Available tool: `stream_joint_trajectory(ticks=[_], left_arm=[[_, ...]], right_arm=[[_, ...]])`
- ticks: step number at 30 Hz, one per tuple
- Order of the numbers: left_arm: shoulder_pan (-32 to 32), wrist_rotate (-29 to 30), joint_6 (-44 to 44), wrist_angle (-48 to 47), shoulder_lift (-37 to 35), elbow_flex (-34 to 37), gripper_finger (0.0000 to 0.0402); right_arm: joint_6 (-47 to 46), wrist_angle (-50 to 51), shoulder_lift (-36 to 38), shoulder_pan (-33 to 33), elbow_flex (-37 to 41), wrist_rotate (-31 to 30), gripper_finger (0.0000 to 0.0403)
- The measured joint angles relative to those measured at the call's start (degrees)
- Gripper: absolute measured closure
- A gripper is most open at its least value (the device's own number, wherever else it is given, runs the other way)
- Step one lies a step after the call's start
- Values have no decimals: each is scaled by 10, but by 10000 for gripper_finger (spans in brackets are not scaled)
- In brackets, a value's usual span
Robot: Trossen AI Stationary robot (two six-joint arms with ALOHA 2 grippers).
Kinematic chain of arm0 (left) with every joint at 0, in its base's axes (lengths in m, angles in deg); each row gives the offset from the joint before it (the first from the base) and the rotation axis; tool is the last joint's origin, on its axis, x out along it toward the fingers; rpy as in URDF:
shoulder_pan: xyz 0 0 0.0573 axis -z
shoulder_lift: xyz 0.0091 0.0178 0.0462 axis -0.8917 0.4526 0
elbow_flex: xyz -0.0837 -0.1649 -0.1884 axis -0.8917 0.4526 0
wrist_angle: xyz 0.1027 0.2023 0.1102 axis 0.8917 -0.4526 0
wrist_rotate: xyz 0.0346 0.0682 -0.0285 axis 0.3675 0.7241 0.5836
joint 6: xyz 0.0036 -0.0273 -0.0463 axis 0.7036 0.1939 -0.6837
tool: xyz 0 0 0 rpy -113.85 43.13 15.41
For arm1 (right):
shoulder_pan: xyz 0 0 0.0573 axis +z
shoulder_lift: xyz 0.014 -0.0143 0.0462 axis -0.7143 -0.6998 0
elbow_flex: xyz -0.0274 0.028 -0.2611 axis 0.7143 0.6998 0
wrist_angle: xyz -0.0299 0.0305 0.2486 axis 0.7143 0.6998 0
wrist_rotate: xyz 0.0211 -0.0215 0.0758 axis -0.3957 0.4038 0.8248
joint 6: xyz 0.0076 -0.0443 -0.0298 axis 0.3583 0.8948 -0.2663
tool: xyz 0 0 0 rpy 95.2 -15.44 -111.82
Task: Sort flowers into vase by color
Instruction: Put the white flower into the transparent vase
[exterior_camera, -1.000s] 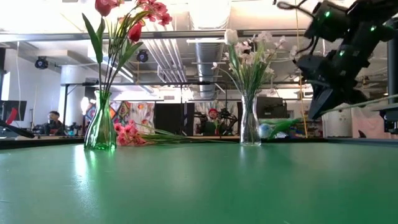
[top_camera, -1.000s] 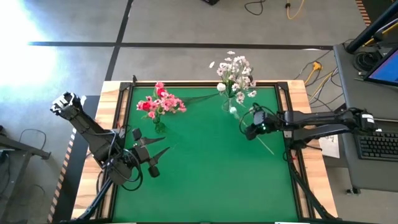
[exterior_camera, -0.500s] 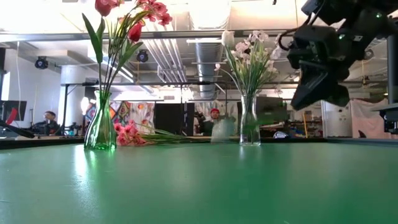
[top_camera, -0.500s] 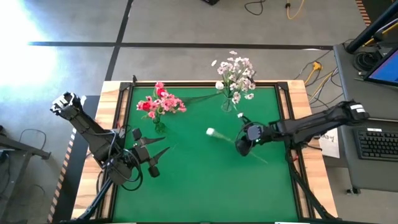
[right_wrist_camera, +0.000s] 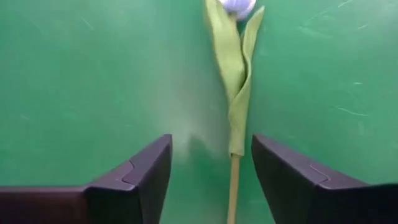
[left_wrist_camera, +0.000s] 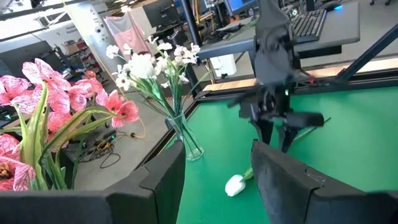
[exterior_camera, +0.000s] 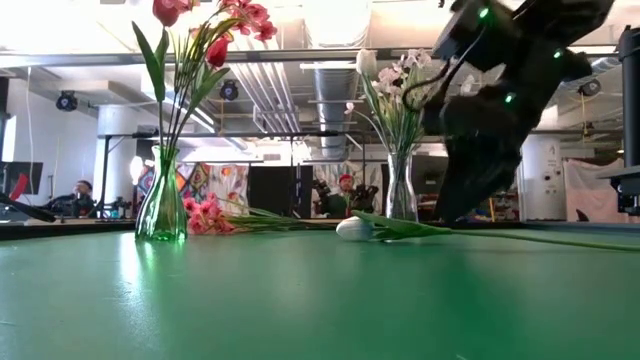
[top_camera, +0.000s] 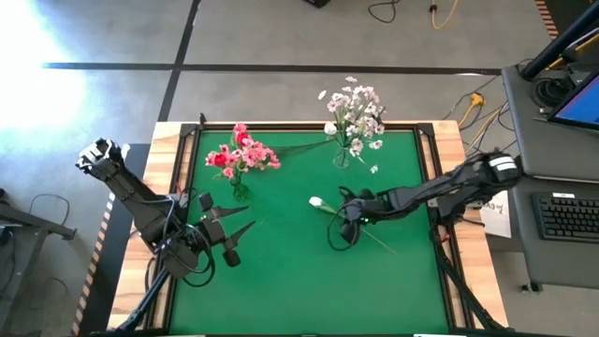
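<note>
Green surface carries two filled vases; we judge one white bud and a pink spray still unsorted. Our right end effector straddles the bud's stem, open, holding nothing.

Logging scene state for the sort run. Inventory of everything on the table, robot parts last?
White tulip-like flower: one, white bud on a green stem, lying flat mid-table, under the right gripper.
Green vase: one, far left of mat, holding red and pink flowers.
Clear vase: one, far centre-right, holding white flowers.
Pink flower: one, lying on the mat behind the vases.
Table: one, green mat, wooden border.
Left gripper: open, parked near-left.
Right gripper: open, straddling the tulip stem in its wrist view.
</note>
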Motion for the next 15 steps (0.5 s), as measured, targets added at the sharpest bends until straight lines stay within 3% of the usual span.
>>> stream_joint_trajectory(ticks=[5, 8, 15], left_arm=[[0, 0, 0, -1, 0, 0, 232], [0, 0, 0, -2, 0, 0, 232], [0, 0, 0, -3, 0, 0, 232]], right_arm=[[16, 2, -72, 1, -34, -31, 172], [17, 6, -95, 1, -48, -57, 188], [22, 5, -104, 1, -57, -76, 317]])
